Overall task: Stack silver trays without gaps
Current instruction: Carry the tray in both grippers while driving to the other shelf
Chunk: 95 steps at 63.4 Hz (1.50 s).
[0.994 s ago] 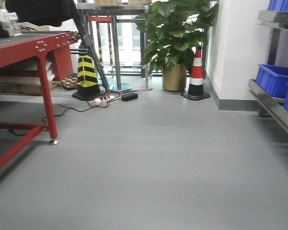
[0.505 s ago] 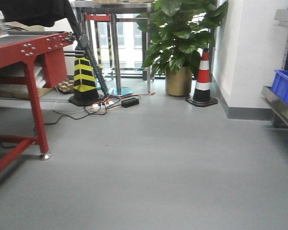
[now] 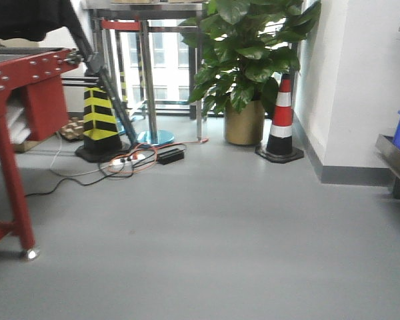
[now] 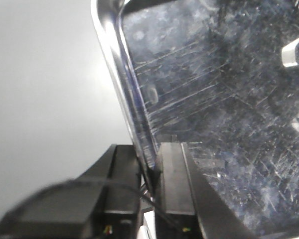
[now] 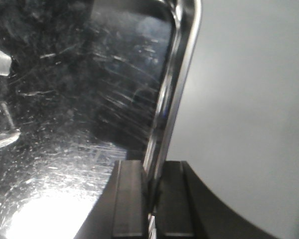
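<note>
Here the left gripper [image 4: 149, 174] is closed tight on the rolled rim of a scratched, shiny silver steel tray [image 4: 214, 99], which stretches ahead of it. The right gripper [image 5: 150, 194] likewise clamps the tray's rim.
</note>
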Tool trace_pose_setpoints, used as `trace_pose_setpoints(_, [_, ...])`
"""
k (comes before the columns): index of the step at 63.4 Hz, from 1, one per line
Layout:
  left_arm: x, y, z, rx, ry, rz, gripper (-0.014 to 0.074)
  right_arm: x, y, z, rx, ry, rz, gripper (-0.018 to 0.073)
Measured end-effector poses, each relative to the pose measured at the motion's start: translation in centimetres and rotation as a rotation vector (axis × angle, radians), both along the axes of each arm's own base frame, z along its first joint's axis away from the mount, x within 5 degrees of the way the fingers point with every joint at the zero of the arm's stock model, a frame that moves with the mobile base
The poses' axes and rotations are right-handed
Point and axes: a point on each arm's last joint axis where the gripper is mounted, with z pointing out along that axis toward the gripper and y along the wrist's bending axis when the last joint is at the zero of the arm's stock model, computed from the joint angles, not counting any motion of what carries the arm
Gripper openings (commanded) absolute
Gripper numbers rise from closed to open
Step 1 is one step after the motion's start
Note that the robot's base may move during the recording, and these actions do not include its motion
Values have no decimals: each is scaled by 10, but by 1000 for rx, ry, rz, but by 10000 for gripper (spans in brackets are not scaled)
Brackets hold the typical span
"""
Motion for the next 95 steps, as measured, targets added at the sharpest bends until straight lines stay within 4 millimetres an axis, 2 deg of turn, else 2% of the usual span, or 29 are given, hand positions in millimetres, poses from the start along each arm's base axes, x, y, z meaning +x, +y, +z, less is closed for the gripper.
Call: trace_pose_setpoints(95, [0,0,0,1,0,-1,-48,0,0,0,-1,0,2,55])
